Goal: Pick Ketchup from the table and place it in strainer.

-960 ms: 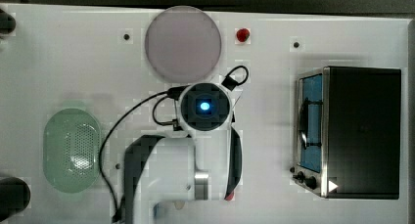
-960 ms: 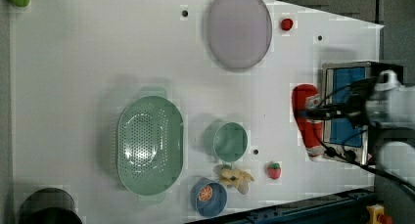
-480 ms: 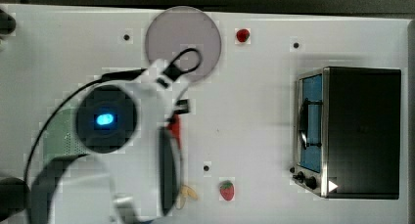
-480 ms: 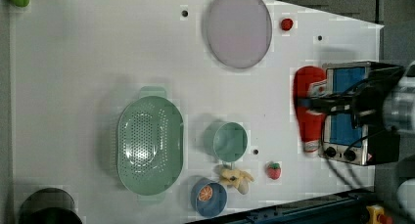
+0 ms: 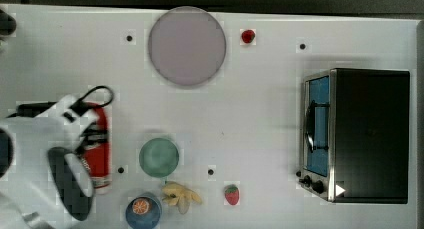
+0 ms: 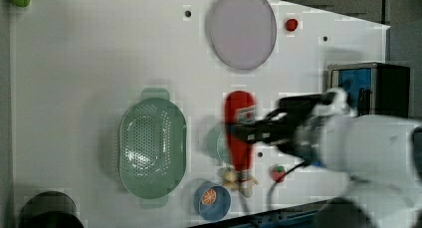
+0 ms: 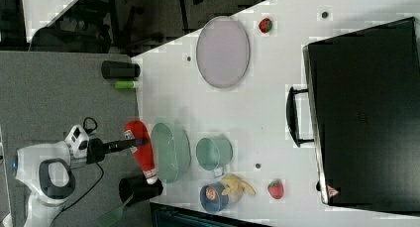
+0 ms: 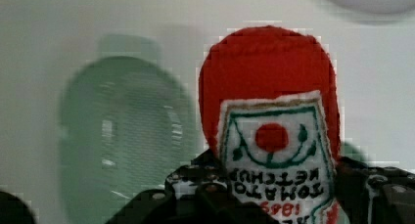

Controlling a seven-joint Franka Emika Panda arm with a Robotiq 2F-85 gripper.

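Observation:
My gripper [image 6: 247,131] is shut on the Ketchup [image 6: 239,106], a red bottle with a white label, and holds it off the table. In the left view the bottle hangs in front of the teal bowl, to the right of the strainer [image 6: 152,147], a pale mint-green oval basket with a perforated bottom. The right view has the Ketchup [image 7: 143,160] just left of the strainer [image 7: 171,152], with the gripper [image 7: 131,144] across the bottle. In the top view my arm covers the strainer and the Ketchup [image 5: 98,161] shows beside it. Close up in the wrist view are the Ketchup [image 8: 266,72] and, beyond it, the strainer [image 8: 127,136].
A teal bowl [image 5: 159,157] stands beside the strainer, with a banana [image 5: 180,195], a blue bowl [image 5: 142,210] holding an orange piece and a strawberry [image 5: 231,194] near the front edge. A grey-lilac plate [image 5: 186,45], another strawberry [image 5: 247,36] and a toaster oven [image 5: 357,134] stand farther off.
The arm has carried the Ketchup from in front of the oven to the left view's left, toward the strainer. The grip has stayed the same.

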